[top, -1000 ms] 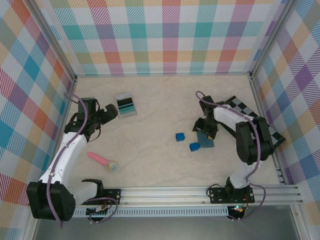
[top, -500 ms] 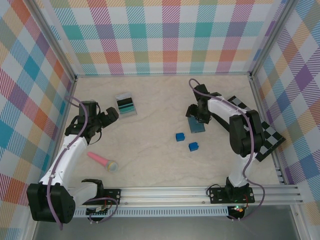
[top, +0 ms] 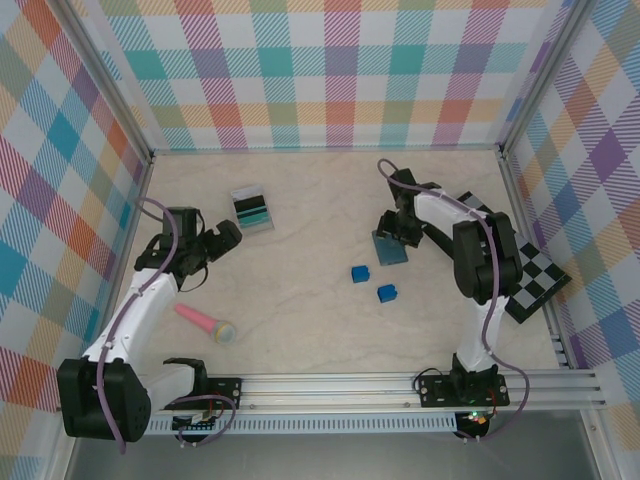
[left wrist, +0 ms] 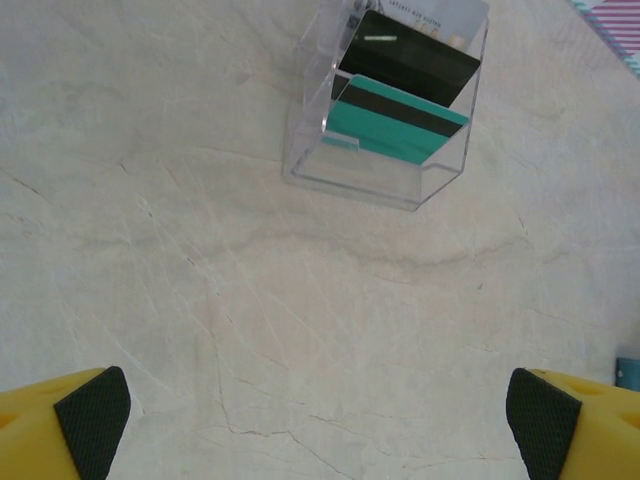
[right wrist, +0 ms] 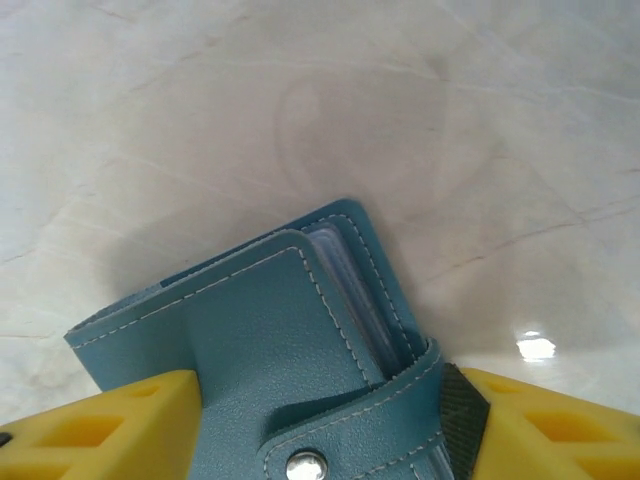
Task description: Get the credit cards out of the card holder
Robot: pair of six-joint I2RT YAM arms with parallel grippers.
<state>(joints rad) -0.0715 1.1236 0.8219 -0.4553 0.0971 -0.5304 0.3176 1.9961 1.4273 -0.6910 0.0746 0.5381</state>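
Note:
The slate-blue card holder (right wrist: 270, 340) is a folded wallet with its snap strap fastened and clear sleeves along one edge. My right gripper (right wrist: 320, 420) is shut on it, a yellow finger against each side. From above, the card holder (top: 391, 248) sits tilted on the table at the right gripper (top: 398, 228). A clear acrylic stand (left wrist: 385, 182) at the back left holds a teal-green credit card (left wrist: 395, 125), a black one (left wrist: 405, 65) and a pale one (left wrist: 440, 15). My left gripper (left wrist: 318, 420) hangs open short of that stand (top: 252, 209), nothing between its fingers.
Two bright blue cubes (top: 359, 273) (top: 387, 293) lie in front of the card holder. A pink stick with a pale round head (top: 205, 322) lies near the left arm. A black-and-grey checkerboard (top: 530, 280) rests along the right wall.
My right gripper carried the card holder from beside the blue cubes toward the back, then held there. The left gripper sank slightly nearer and stayed open.

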